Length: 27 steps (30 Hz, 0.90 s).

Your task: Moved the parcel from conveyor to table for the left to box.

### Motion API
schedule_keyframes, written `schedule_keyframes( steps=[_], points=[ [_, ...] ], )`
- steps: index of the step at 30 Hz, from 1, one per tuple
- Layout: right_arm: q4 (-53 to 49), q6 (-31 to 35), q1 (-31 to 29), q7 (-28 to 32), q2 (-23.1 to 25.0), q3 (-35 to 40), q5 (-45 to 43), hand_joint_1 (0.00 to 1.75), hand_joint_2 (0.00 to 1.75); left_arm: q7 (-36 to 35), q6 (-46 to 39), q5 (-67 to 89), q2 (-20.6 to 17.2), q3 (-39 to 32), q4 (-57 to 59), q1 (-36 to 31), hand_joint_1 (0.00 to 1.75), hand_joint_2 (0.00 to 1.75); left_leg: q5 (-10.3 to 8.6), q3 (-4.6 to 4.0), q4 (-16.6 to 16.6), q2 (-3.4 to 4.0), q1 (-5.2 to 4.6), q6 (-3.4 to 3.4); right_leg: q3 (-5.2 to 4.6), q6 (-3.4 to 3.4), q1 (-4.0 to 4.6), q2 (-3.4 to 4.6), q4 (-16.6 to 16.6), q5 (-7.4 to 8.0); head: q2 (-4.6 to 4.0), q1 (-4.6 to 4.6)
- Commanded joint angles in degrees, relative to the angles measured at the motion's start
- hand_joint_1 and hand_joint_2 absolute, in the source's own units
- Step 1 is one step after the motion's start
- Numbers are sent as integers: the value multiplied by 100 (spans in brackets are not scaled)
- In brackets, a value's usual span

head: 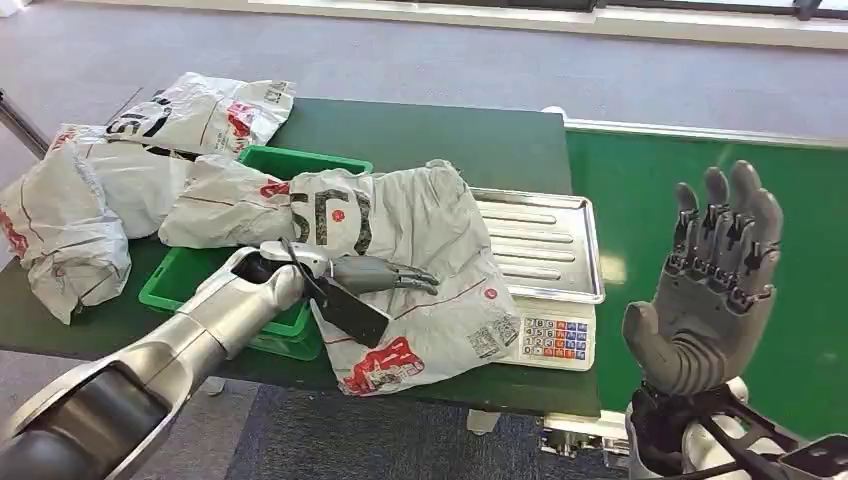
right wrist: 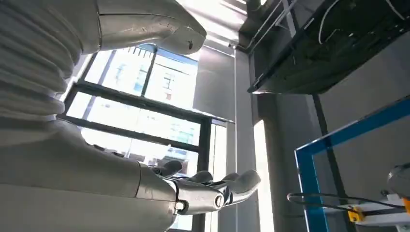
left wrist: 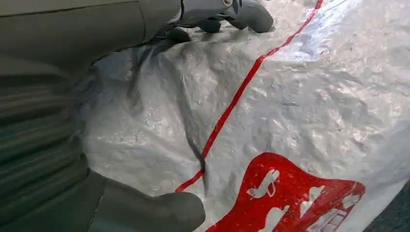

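Five parcels (head: pixel 400 260) on surface (head: pixel 450 140). Left hand (head: pixel 375 275) rests flat on one, fingers together; right hand (head: pixel 715 280) raised, spread wide, holding nothing.

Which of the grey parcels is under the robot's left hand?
The parcel lying across the green box and the scale; the left hand rests on it. The others lie farther left.
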<state>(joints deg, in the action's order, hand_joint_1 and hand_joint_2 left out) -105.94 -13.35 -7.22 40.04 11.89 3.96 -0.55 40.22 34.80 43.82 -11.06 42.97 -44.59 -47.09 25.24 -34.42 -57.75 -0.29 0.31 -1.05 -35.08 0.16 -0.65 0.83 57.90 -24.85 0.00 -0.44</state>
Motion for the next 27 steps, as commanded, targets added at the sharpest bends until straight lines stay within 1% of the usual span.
schedule_keyframes(
  steps=[1, 2, 3, 4, 9, 10, 11, 13, 15, 19, 20, 22, 27],
  points=[
    [362, -13, -204, -4, -220, 116, -24, 0, 175, -22, 83, -61, -170, 681, 115, -251, 0, 175, 0, 8, 5, 3, 6, 1, 11, -1, 7, -4, -10, 2, 0, 0],
    [367, -17, -207, -4, -214, 106, -20, 0, 175, -22, 98, -208, -208, 749, 66, -283, 35, 175, 2, 5, 1, 5, 3, 1, 6, -1, 4, -1, -3, 0, 0, 0],
    [354, 12, -191, -4, -213, 82, 5, 0, 175, -22, 57, -239, -209, 776, 107, -320, 175, 175, -1, 18, 16, 8, 6, 2, 20, -3, 9, -6, -20, 4, 0, 0],
    [338, 16, -163, -4, -221, 75, 12, 0, 175, -22, 20, -271, -188, 774, 129, -338, 175, 175, 1, 4, 2, 3, 4, 1, 6, -1, 5, -2, -5, 1, 0, 0],
    [288, 22, -13, -4, -235, 15, 23, 0, 175, -22, -179, -340, -73, 737, 215, -363, 175, 175, -5, 19, 20, -5, 9, 3, 26, -2, 13, -19, -29, 5, 0, 0],
    [271, 27, -4, -4, -215, -10, 32, 0, 175, -31, -323, -396, -11, 634, 214, -326, 175, 175, -9, 31, 36, -9, 10, 5, 41, -2, 15, -27, -46, 8, 0, 0],
    [231, 53, 20, -4, -192, -48, 72, 0, 175, -77, -566, -376, 80, 538, 219, -312, 175, 175, -1, 12, 8, -7, 5, 2, 16, 0, 8, -15, -13, 0, 0, 0],
    [120, 42, 85, -5, -176, -106, 93, 0, 175, -195, -892, -347, 228, 400, 189, -345, 175, 175, -1, 14, 10, -13, 8, 4, 22, 1, 11, -25, -20, -1, 0, 0],
    [43, 33, 130, -4, -172, -139, 104, 0, 175, -328, -1012, -290, 290, 329, 153, -395, 175, 175, -1, 5, 4, -22, 7, 4, 14, 1, 9, -31, -12, -4, 0, 0],
    [16, 11, 132, -4, -166, -154, 111, 0, 175, -416, -1046, -176, 328, 318, 193, -414, 175, 175, -3, 4, 6, -24, 8, 4, 14, 0, 10, -35, -15, -3, 0, 0],
    [16, 11, 132, -4, -166, -154, 111, 0, 175, -416, -1046, -176, 328, 318, 193, -414, 175, 175, 0, -3, -1, -11, 4, 2, 2, 0, 5, -17, -4, -2, 0, 0],
    [49, 28, 116, -11, -163, -151, 110, 0, 175, -415, -1093, -158, 315, 298, 221, -403, 175, 175, 1, 3, 0, -4, 4, 2, 5, 0, 6, -11, -6, -1, 0, 0],
    [21, 55, 133, -5, -164, -160, 99, 0, 175, -409, -1145, -106, 288, 283, 268, -454, 175, 175, -1, 7, 6, -8, 5, 1, 8, -2, 7, -18, -11, -1, 0, 0]
  ],
)
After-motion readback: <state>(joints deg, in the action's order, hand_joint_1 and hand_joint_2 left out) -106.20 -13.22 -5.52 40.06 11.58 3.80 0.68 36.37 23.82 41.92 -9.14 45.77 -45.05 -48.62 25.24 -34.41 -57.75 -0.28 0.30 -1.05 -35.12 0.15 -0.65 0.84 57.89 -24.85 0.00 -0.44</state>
